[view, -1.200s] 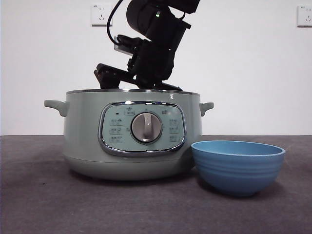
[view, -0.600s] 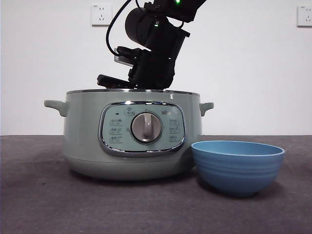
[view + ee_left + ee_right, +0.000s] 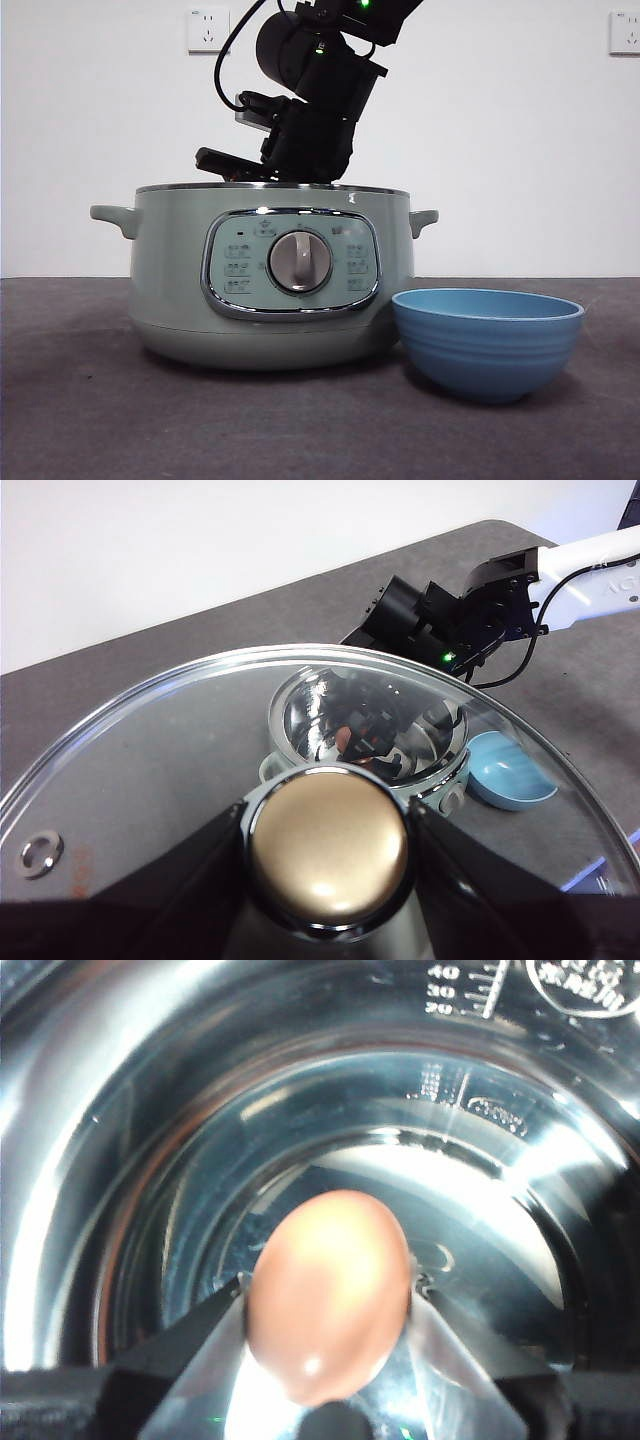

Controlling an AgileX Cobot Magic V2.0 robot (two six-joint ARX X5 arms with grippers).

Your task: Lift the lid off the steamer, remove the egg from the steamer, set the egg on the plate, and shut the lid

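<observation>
The sage-green steamer (image 3: 270, 290) stands without its lid. My left gripper (image 3: 328, 852) is shut on the knob of the glass lid (image 3: 150, 780), holding it high above the table. Through the glass I see the open steamer (image 3: 300, 715) and the blue plate (image 3: 510, 772) far below. My right gripper (image 3: 328, 1300) is down inside the steamer's shiny steel bowl (image 3: 150, 1160), shut on the brown egg (image 3: 328, 1260). In the front view its arm (image 3: 310, 130) dips behind the steamer's rim, so the fingertips and egg are hidden. The plate (image 3: 488, 340) sits right of the steamer.
The steamer's side handles (image 3: 112, 216) stick out left and right. The plate nearly touches the steamer's base. The right arm's white link and cable (image 3: 585, 565) stretch across the dark grey table (image 3: 100, 420). Behind is a white wall with sockets (image 3: 208, 28).
The arm reaching into the steamer has shifted its wrist a little over the rim. The steamer and the plate have not moved.
</observation>
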